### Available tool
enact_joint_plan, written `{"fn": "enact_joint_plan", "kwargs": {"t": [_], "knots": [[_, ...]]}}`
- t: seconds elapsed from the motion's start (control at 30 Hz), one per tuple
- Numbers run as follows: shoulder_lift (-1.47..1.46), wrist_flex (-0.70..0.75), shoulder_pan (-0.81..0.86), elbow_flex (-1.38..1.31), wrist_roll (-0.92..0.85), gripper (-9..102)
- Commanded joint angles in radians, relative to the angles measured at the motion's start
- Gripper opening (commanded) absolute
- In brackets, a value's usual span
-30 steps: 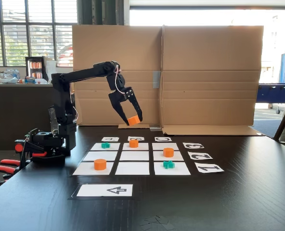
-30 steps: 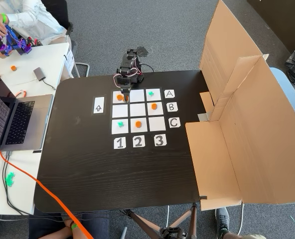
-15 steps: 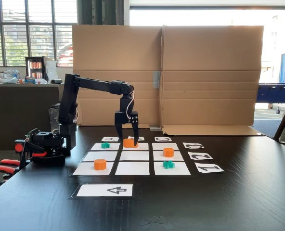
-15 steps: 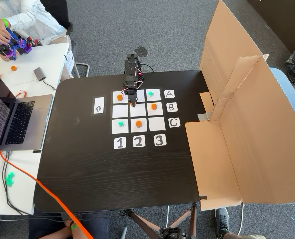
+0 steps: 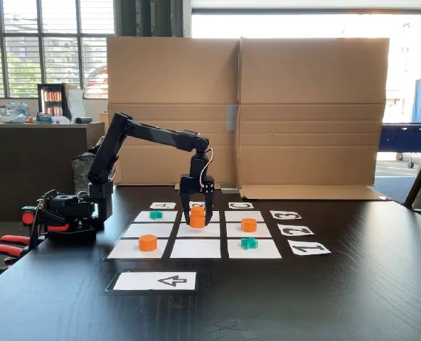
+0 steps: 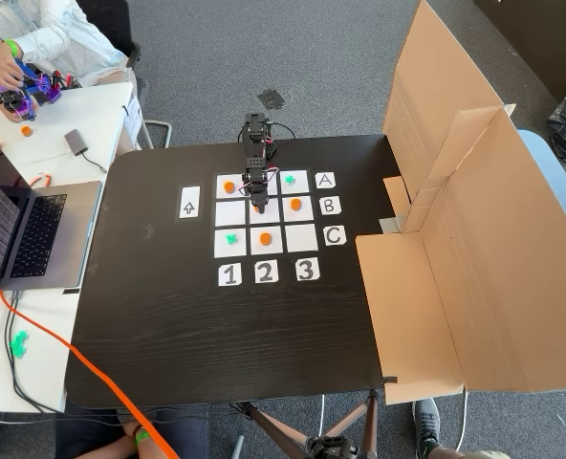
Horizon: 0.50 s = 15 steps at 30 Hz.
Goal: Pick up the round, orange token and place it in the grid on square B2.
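Closed on the token [image 5: 197, 221], the jaws hold it between the two fingers of the gripper [image 5: 197, 222], which points straight down over the grid [image 5: 143, 229]. We read the token as low over B2 [image 5: 198, 231], the centre cell; whether its base touches the paper we cannot tell. In the top-down fixed view the gripper [image 6: 257, 207] sits over the middle of the grid [image 6: 229, 212], with the arm reaching in from 12 o'clock.

Other pieces on the grid, as seen in the front fixed view:
- a second puck [image 5: 197, 210] at 12 o'clock from the held token, directly behind it
- a third puck [image 5: 249, 224] at 3 o'clock
- a fourth puck [image 5: 148, 242] at 8 o'clock
- one teal cross [image 5: 249, 243] at 4 o'clock, another [image 5: 156, 214] at 10 o'clock

We judge the task to be at the release step. Risks from this position:
1. Release from height. If the token is not seated, it may bounce or roll off B2 into a dark gap or a neighbouring cell.
2. Finger drag. If one finger clings while the jaws part, the token shifts sideways.
3. Contact with the puck behind. It stands near the gripper, so a rearward lift could knock it.
4. Paper lift. Downward pressure and a skewed retreat could slide the loose sheet.
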Motion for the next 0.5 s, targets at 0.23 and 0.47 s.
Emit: {"fn": "enact_joint_plan", "kwargs": {"t": [0.23, 0.47], "knots": [[-0.011, -0.003, -0.012, -0.021, 0.049, 12], [0.009, 0.000, -0.005, 0.041, 0.055, 44]]}}
